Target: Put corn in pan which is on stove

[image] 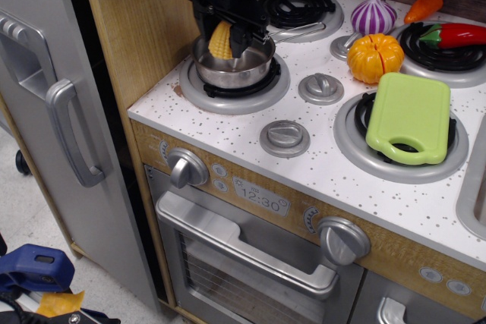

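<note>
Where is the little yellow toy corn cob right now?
The yellow toy corn cob is held in the black pincer, just above the shiny steel saucepan on the front-left burner.
</note>
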Available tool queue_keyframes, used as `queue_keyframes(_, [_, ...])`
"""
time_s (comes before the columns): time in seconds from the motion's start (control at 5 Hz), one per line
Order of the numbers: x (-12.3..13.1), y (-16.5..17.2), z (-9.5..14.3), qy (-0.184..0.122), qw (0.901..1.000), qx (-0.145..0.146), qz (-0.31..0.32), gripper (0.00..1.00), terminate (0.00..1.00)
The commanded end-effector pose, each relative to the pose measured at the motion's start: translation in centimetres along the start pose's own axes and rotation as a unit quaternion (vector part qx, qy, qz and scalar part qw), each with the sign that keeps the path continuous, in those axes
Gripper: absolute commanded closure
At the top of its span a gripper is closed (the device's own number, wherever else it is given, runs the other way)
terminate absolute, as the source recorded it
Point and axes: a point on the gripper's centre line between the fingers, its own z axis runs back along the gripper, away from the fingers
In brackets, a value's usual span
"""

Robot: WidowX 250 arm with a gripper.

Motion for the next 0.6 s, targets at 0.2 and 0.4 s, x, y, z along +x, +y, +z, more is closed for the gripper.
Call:
queue_keyframes(0.2, [1.75,1.14,0.21,-0.041,0.9990,-0.007,-0.016,0.00,0.00])
queue_keyframes(0.4, [1.75,1.14,0.21,-0.041,0.9990,-0.007,-0.016,0.00,1.00])
